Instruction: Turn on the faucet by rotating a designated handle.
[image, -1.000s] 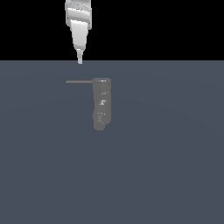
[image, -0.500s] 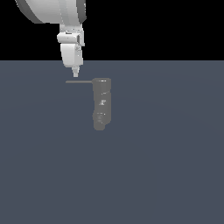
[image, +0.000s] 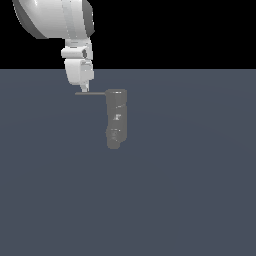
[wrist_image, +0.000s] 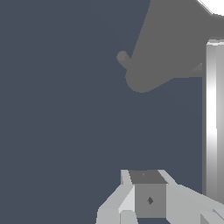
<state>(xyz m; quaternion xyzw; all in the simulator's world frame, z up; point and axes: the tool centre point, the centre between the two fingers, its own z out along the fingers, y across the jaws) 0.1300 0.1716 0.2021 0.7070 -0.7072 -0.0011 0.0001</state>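
Observation:
The faucet (image: 116, 119) is a grey glossy upright column on the dark floor, in the middle of the exterior view. Its handle (image: 97, 93) is a thin grey rod that sticks out from the column's top toward the exterior view's left. My gripper (image: 85, 89) hangs straight down, jaws together and holding nothing. Its tip is at the outer part of the rod, just above or touching it. In the wrist view the fingers (wrist_image: 148, 197) show as one closed block. The faucet body (wrist_image: 170, 48) lies beyond them, and the bright bar (wrist_image: 212, 118) beside them appears to be part of my arm.
The blue-grey floor (image: 180, 200) spreads flat all around the faucet. The large white arm links (image: 55, 20) rise above the gripper at the upper part of the exterior view's left. Black background lies beyond the floor's far edge.
The arm has come down and more of it is now in view. The gripper tip has dropped from above the handle's outer part to the handle itself. The faucet and handle have not moved.

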